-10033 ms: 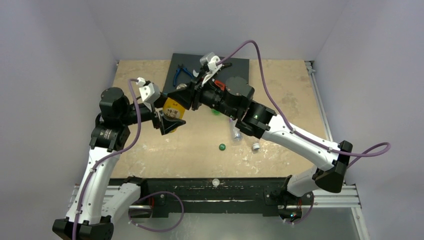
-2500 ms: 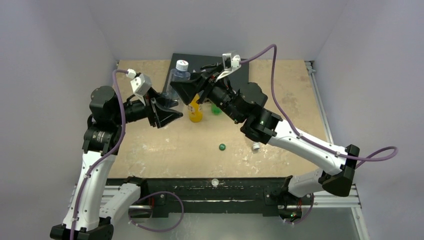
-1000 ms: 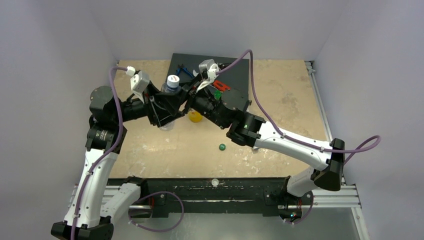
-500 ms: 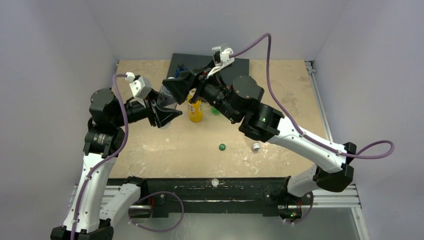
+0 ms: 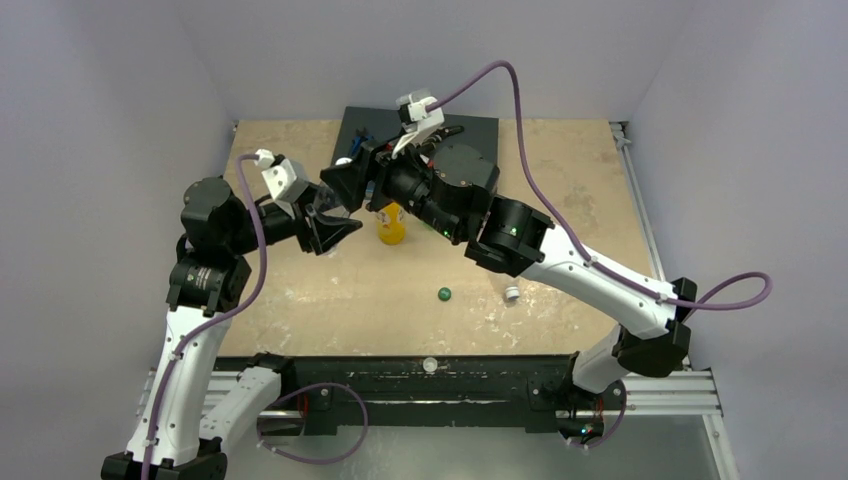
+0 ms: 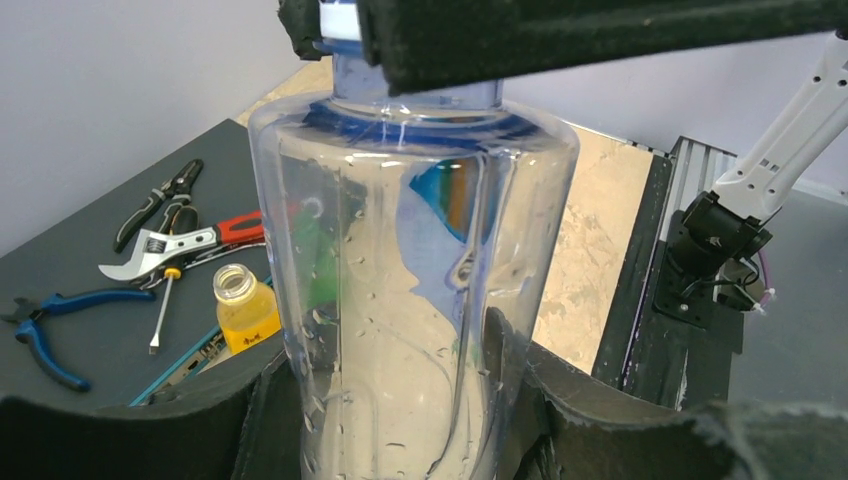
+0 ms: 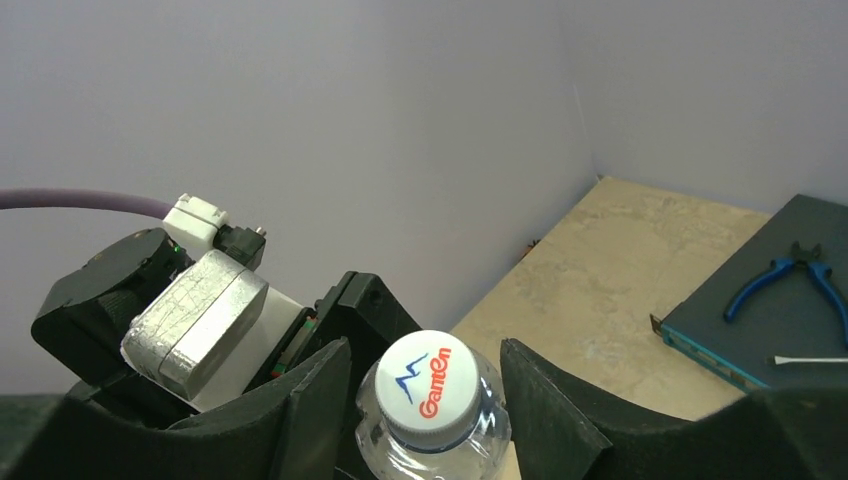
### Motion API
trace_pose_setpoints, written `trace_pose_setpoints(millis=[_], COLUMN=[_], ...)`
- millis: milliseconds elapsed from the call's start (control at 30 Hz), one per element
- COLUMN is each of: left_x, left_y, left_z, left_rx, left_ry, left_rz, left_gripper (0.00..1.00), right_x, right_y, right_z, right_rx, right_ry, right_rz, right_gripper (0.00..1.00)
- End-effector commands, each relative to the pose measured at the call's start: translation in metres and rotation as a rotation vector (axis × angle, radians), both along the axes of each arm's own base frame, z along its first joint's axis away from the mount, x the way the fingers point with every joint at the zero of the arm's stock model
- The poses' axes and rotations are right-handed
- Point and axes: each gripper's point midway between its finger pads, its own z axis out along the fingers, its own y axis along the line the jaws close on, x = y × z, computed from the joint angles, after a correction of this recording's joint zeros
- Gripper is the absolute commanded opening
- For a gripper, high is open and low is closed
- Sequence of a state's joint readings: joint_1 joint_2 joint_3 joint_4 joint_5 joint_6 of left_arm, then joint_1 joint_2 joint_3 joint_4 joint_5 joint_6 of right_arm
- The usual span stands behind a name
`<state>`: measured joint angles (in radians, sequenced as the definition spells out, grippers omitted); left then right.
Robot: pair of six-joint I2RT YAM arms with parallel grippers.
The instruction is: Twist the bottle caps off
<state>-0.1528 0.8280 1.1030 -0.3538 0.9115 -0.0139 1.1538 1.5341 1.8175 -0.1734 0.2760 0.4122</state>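
A beige table point(image 5: 590, 190) was enclosed by pale lilac walls point(image 5: 120, 80), and a dark mat point(image 5: 480, 135) was laid at its far edge, where hand tools were scattered, among them blue-handled pliers point(image 6: 40, 325). Close to the mat's near left corner, the large clear bottle point(image 6: 400, 250) was clamped about its lower body by the left gripper point(image 6: 395, 400), whose fingers were pressed against both sides. Its logo cap point(image 7: 432, 388), white with red and blue print, was seated on the neck and was flanked by the fingers of the right gripper point(image 7: 425, 395), which were held apart with a narrow gap seen on each side. Just beside, the orange-yellow bottle point(image 5: 391, 226) was stood uncapped. A dark green cap point(image 5: 444, 294) and a loose white cap point(image 5: 512, 293) were lying on the table, nearer the arms' bases.
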Motion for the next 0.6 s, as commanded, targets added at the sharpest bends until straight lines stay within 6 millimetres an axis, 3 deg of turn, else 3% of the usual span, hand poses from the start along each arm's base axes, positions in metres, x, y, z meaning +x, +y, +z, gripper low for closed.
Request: trace_pose_setpoints(millis=[0, 433, 567], left_x=[-0.003, -0.016, -0.032], left_y=[0.001, -0.004, -0.011], left_z=[0.012, 0.014, 0.025], left_rx=[0.014, 0.005, -0.026], left_ry=[-0.074, -0.07, -0.04], left_rz=[-0.002, -0.066, -0.16], left_gripper=[0.28, 0.26, 0.25], right_x=[-0.002, -0.005, -0.014], right_y=[-0.011, -0.014, -0.024], right_z=[0.023, 0.026, 0.037], right_rx=[0.072, 0.083, 0.117], right_ry=[-0.012, -0.058, -0.118], right_rz=[-0.017, -0.002, 0.07], right_gripper=[0.57, 0.13, 0.08])
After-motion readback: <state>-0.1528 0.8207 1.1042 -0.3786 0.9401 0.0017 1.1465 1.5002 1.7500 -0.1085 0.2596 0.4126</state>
